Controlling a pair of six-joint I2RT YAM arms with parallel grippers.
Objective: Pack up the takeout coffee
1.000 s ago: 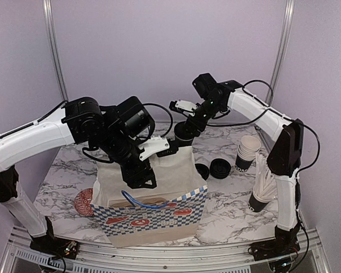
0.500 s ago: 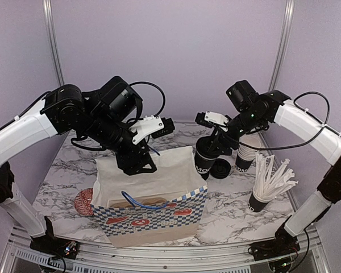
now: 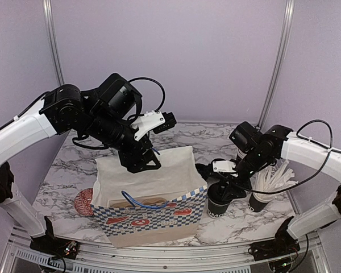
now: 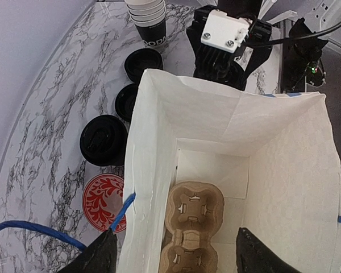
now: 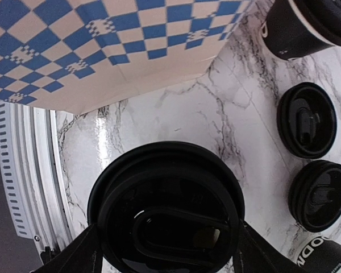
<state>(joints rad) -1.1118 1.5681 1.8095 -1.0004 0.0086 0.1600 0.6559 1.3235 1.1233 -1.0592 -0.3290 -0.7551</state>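
While the right gripper (image 3: 223, 190) clamps a lidded coffee cup (image 5: 167, 210) beside the paper bag (image 3: 153, 176), left gripper (image 4: 176, 250) hangs spread wide, empty, above the bag's cardboard cup carrier (image 4: 194, 227).

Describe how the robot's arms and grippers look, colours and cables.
The left arm and right arm have white shell links and black joint housings, with loose black cables looping along them. Each wrist carries a white camera block. The left gripper and right gripper are black, two-fingered.
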